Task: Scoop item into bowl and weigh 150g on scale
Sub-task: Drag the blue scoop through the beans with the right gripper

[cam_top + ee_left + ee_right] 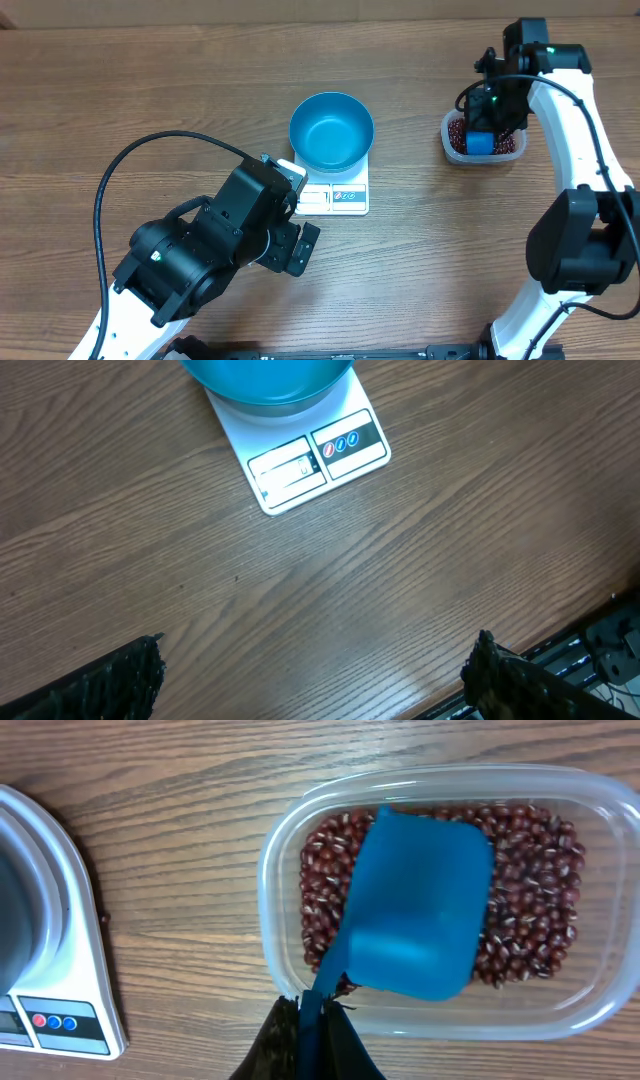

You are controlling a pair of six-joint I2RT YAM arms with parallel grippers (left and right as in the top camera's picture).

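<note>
- The left pincer [315, 648] is held wide open and empty over the tabletop [150, 100], near the scale [338, 196]. If it is swung carelessly, the scale could be knocked and the reading upset.
- The bowl [331, 130] is set on the scale, and no beans are seen in it. The scale's edges are overhung by the bowl, so it could be tipped by a clipped rim.
- The right pincer [310, 1032] is clamped on the thin handle of the scoop [420, 910], which is held over the beans [530, 850] in the tub [280, 860].
- The tub stands well apart from the bowl. Beans could be spilled in transit if the handle twists, and the target weight could be overshot by heaped scoops.
</note>
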